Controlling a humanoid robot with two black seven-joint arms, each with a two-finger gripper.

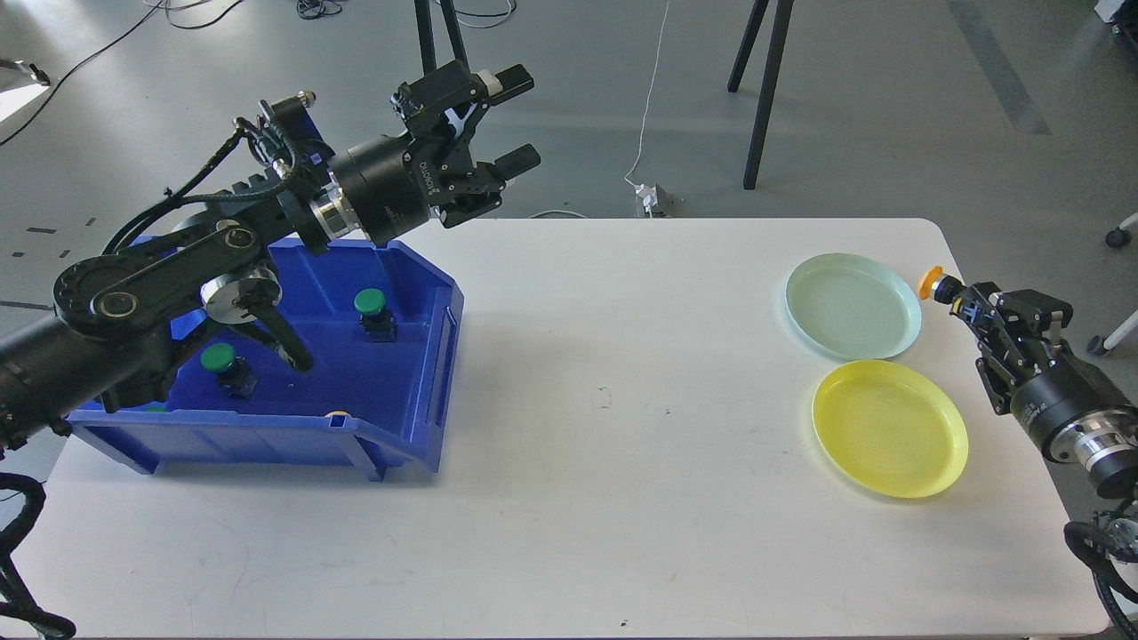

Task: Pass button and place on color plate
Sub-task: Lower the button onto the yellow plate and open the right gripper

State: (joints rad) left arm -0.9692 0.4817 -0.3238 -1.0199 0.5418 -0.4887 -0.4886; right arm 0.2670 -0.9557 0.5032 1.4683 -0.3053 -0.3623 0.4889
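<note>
The orange button [932,283] is gripped in the right hand [953,298], held near the tabletop's [622,400] right edge, just beside the pale green plate [853,305]. A yellow plate [889,427] lies just in front of that one. The left hand [511,124], its fingers spread wide and holding nothing, hangs above the far left edge, over a blue bin [427,356]; its white lettering cannot be read. Two green buttons [370,302] [218,357] stand inside the bin.

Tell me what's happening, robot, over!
Left claw open, empty, raised above the blue bin. Right claw shut on the orange button, beside the pale green plate. Yellow plate bare. Nothing in the way.
</note>
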